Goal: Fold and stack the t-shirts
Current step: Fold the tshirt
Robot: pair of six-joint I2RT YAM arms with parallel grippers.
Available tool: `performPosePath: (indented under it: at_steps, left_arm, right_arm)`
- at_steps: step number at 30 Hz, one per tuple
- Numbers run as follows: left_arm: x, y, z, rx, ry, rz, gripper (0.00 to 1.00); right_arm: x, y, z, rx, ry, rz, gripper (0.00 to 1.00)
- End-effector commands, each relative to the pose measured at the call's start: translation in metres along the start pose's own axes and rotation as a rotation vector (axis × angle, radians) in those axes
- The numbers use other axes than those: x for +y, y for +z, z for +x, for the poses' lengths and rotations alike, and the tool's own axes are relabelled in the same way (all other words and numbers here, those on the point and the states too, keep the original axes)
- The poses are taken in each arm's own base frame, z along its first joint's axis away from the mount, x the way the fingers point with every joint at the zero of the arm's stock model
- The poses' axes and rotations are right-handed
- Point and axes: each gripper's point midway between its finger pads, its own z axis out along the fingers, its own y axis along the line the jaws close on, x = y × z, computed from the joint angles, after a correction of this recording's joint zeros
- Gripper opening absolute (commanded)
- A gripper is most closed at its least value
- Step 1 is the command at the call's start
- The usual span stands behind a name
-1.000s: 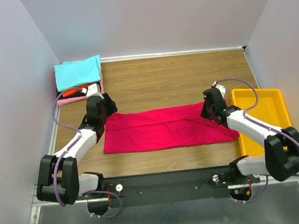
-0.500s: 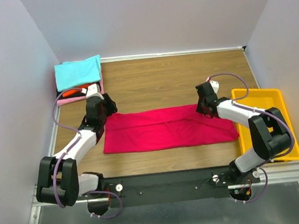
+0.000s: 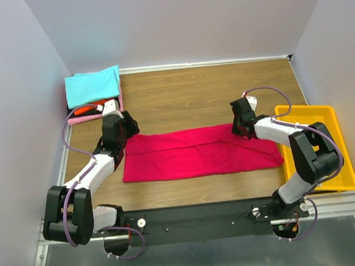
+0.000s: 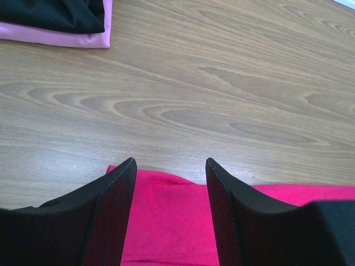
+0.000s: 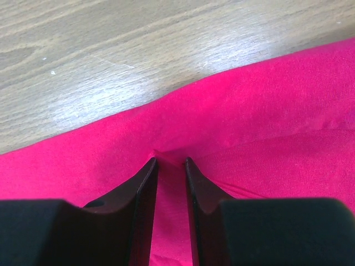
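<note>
The wooden table [image 3: 205,93] carries a long red shirt [image 3: 192,153] near the front, a pile of folded shirts [image 3: 93,87] far left, and a yellow bin [image 3: 318,124] at the right.

Your top view sits above and behind the arm bases [image 3: 69,214], looking down over the whole counter [image 3: 211,92]. Your left wrist view looks past its own fingers [image 4: 113,210] at close range onto the crimson t-shirt [image 4: 166,221] edge and bare wood. Your right wrist view is nearer still, with cloth filling most of it. All three views share that shirt.
</note>
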Motion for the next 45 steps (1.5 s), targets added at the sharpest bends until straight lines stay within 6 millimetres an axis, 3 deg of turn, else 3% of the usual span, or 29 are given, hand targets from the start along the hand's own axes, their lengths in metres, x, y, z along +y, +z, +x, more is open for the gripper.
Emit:
performPosePath:
  at_steps: [1, 9, 16, 23, 26, 29, 38, 45]
  left_arm:
    - [-0.005, -0.002, 0.0, -0.009, 0.014, 0.03, 0.61]
    - [-0.005, 0.0, 0.002, -0.002, 0.015, 0.031, 0.61]
    - [-0.006, -0.001, 0.002, -0.003, 0.014, 0.036, 0.61]
    - [-0.006, -0.001, 0.003, -0.001, 0.014, 0.037, 0.61]
    - [-0.006, -0.001, 0.003, -0.001, 0.015, 0.037, 0.61]
    - [-0.006, -0.001, 0.002, -0.002, 0.014, 0.037, 0.61]
    - [-0.006, -0.001, 0.002, -0.003, 0.013, 0.041, 0.61]
    - [-0.008, -0.001, 0.002, -0.003, 0.014, 0.048, 0.61]
  right_arm:
    - [0.009, 0.002, -0.013, -0.033, 0.001, -0.023, 0.34]
    - [0.013, -0.005, -0.019, -0.05, 0.006, -0.052, 0.35]
    - [0.013, 0.003, -0.01, -0.021, -0.008, -0.047, 0.35]
    - [0.016, -0.001, -0.009, -0.015, -0.009, -0.075, 0.25]
    - [0.019, -0.006, -0.009, -0.018, -0.008, -0.101, 0.17]
    - [0.019, -0.012, -0.009, -0.022, -0.006, -0.117, 0.02]
    - [0.012, -0.035, -0.009, -0.057, 0.012, -0.145, 0.01]
    - [0.002, -0.05, 0.007, -0.032, 0.034, -0.151, 0.0]
